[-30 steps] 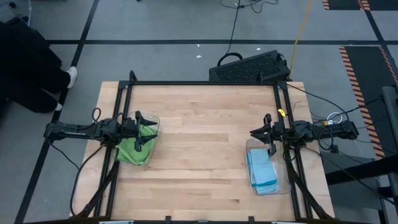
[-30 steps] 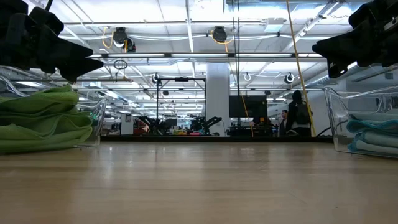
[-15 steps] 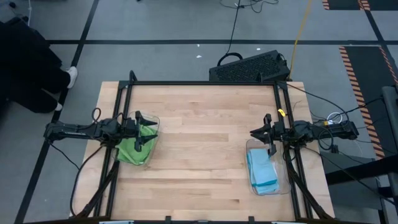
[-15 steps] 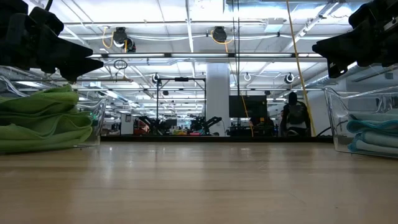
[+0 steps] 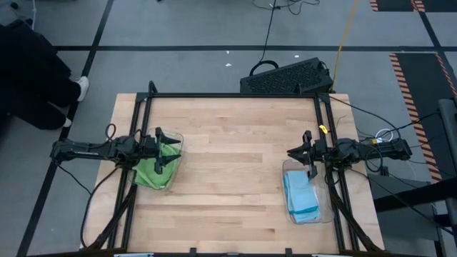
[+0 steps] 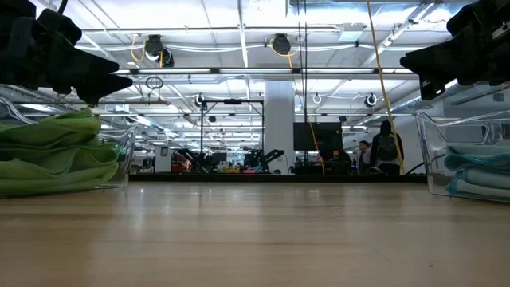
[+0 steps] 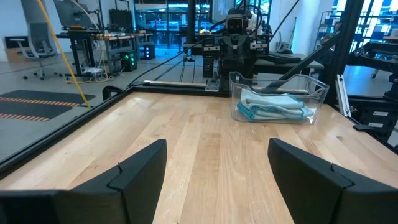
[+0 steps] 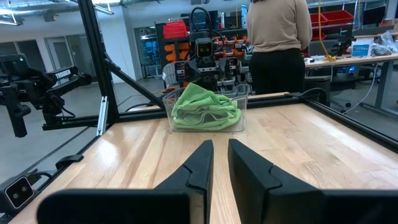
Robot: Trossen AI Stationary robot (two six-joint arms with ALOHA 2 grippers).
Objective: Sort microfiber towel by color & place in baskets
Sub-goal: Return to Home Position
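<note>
The lime green towels (image 5: 153,170) lie piled in the left clear basket (image 6: 119,159) and also show in the right wrist view (image 8: 205,107). The light blue towels (image 5: 301,196) lie folded in the right clear basket (image 6: 426,151) and show in the left wrist view (image 7: 273,104). My left gripper (image 5: 171,148) hovers open over the green basket's far part (image 7: 217,162). My right gripper (image 5: 291,153) hovers over the far end of the blue basket, its fingers shut and empty (image 8: 219,146). No towel lies outside the baskets.
A black perforated crate (image 5: 289,77) sits beyond the table's far edge. Black frame rails (image 5: 143,121) run along the table's sides. Bare wood (image 5: 235,164) spans between the baskets. A person (image 8: 277,37) stands behind the left arm, beyond the table.
Neither arm nor any towel has moved. Only a person far back in the room, seen in the low view, has shifted about.
</note>
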